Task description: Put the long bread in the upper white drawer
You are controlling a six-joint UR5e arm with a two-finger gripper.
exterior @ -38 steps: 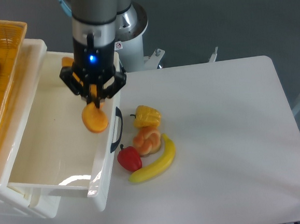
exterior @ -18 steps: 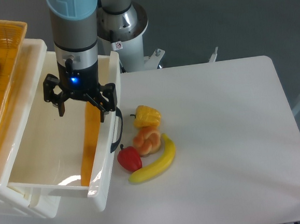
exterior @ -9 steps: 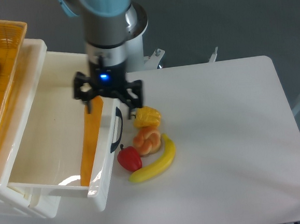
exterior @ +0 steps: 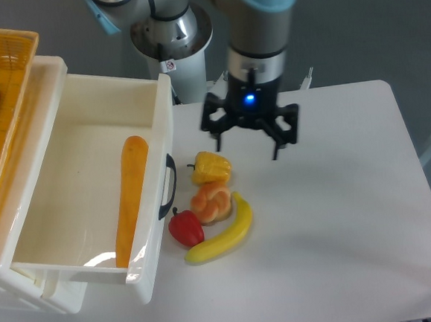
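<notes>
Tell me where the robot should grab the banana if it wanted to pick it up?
Probably around its middle, coming straight down from above. The banana lies flat on the table, and its lower right side is free. The braided bun and red pepper crowd its upper left side, so the open pincer should straddle the curve across its width, one finger slipping in carefully beside the bun.

A yellow pepper (exterior: 211, 166), braided bun (exterior: 211, 201), red pepper (exterior: 186, 228) and banana (exterior: 223, 239) are lying clustered on the white table (exterior: 339, 218); an orange basket (exterior: 5, 103) is sitting far left.
</notes>
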